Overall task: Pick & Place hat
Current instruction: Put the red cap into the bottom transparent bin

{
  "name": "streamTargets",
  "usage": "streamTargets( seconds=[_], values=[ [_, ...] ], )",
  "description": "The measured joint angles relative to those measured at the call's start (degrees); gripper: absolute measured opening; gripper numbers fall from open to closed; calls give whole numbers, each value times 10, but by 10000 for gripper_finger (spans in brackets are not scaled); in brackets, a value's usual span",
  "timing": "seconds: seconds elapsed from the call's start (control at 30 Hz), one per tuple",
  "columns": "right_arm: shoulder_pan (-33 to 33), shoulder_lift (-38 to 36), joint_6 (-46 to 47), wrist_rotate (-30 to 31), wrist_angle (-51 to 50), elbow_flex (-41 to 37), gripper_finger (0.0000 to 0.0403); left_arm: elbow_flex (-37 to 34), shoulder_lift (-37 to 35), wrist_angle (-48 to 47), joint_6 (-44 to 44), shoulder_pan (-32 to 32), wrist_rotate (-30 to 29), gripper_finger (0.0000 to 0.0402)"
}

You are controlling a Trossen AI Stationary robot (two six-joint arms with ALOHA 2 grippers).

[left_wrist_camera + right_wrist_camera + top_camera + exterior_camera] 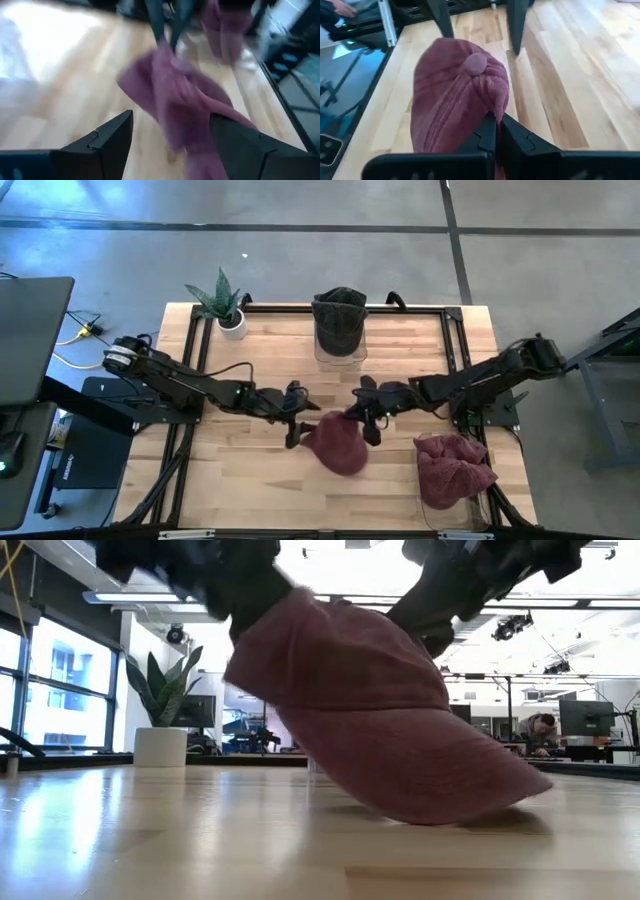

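Wooden tabletop [260, 360] inside a black frame stood on a grey concrete floor, with an open workshop visible beyond it. At the far left corner sat a potted plant [224, 306]. Moving right, the left gripper [297, 420] hovered just left of the maroon cap [338, 445], its fingers [107, 140] spread wide and holding nothing. The cap hung over the middle of the table toward the near edge, tilted, its brim just above the wood. At the far centre a dark cap [339, 320] rested on a clear stand. The right gripper [372, 420] was closed on the maroon cap's crown fabric, fingers [487, 132] pinched together beside the top button. At the near right a second maroon cap [455, 465] sat on another clear stand.

Assessment: the grasp appeared made and the cap already lifted; carrying and placing remained. The destination could not be determined.
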Motion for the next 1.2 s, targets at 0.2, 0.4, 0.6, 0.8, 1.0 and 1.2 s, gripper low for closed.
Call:
streamTargets(
  seconds=[0.2,0.4,0.6,0.8,1.0,1.2],
  values=[
    [16,2,34,80,-35,0,5,50,-12,-125,29,0,-159,255],
    [17,2,50,124,-54,0,7,79,-12,-195,10,-13,-227,255],
    [22,2,45,130,-53,0,6,77,46,-177,-65,-26,-228,255],
    [25,2,35,127,-52,0,3,79,115,-115,-103,-19,-190,255],
    [25,2,31,128,-52,0,9,79,143,-52,-103,16,-36,254],
    [28,3,30,123,-52,0,3,78,158,-33,-96,33,62,203]
  ],
)
